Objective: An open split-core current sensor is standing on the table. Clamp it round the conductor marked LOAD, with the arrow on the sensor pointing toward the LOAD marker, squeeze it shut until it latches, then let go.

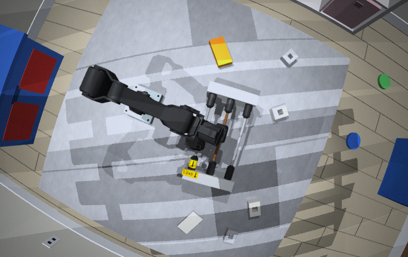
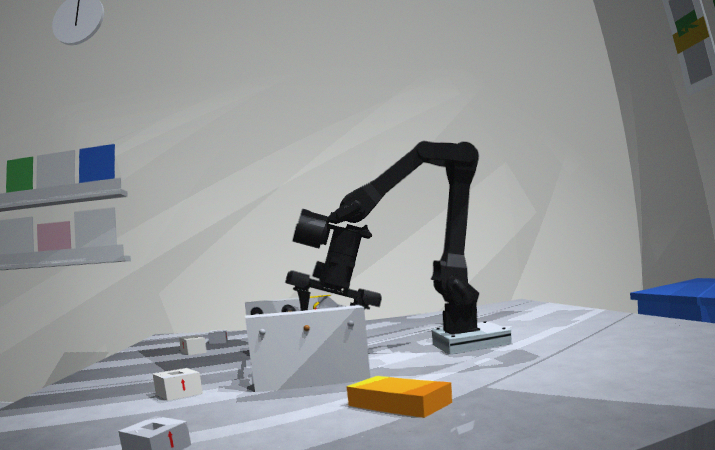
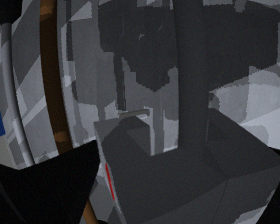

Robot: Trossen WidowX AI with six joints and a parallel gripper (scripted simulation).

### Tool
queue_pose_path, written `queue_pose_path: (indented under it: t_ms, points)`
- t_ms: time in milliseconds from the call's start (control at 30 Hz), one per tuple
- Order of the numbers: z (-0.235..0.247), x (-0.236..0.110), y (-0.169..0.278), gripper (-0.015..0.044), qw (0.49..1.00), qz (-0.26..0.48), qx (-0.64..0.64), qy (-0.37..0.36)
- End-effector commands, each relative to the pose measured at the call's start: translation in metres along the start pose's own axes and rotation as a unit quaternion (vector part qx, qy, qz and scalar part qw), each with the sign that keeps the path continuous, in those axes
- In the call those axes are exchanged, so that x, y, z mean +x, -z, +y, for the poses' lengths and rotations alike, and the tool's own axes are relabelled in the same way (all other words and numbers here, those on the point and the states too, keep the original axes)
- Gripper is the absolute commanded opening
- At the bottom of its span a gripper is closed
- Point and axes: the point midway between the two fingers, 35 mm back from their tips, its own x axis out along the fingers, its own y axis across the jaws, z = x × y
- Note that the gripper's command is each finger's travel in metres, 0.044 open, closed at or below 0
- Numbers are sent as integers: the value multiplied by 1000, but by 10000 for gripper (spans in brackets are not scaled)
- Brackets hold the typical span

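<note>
The split-core current sensor [image 3: 184, 189], a dark grey block, sits between my fingers around the grey conductor [image 3: 189, 56] at the LOAD side of the fixture; my gripper [image 1: 196, 145] is partly closed, jaws still wide, pressing on the sensor's body. From above my wrist hides the sensor. Just beyond it, a yellow tag with a black arrow [image 1: 193, 164] caps the conductor's end, and a yellow strip reading "LOAD" [image 1: 189, 173] lies on the near end block [image 1: 213, 182]. Beside the held conductor run an orange-brown conductor [image 1: 226, 119] and a pale one [image 1: 241, 137], all three spanning to the far end block [image 1: 233, 92] on black sleeves.

Surface: a grey table [image 1: 154, 38] patched with lighter and darker bands, on a plank floor [image 1: 374, 105]. My base plate [image 2: 498, 335] is bolted near the table's left part in the top view. Scattered white blocks with square holes [image 1: 278, 112] [image 1: 290, 57] [image 1: 254, 208] stand well apart from the fixture; in the exterior view two bear red arrows [image 2: 176, 383]. An orange box [image 1: 220, 51] and a flat white card [image 1: 189, 221] lie toward opposite table edges.

Room: blue bins [image 1: 0, 86] [image 1: 406, 172] flank the table; wall shelves [image 2: 57, 197] carry coloured panels; a clock [image 2: 77, 19] hangs above
</note>
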Motion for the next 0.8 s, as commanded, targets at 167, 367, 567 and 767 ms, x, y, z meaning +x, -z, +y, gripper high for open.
queue_pose_path:
  t_ms: [167, 367, 567, 767]
  points:
    - [1, 0, 0, 0, 1000, 0, 0, -2]
    - [1, 0, 0, 0, 1000, 0, 0, -2]
    - [1, 0, 0, 0, 1000, 0, 0, -2]
    - [1, 0, 0, 0, 1000, 0, 0, -2]
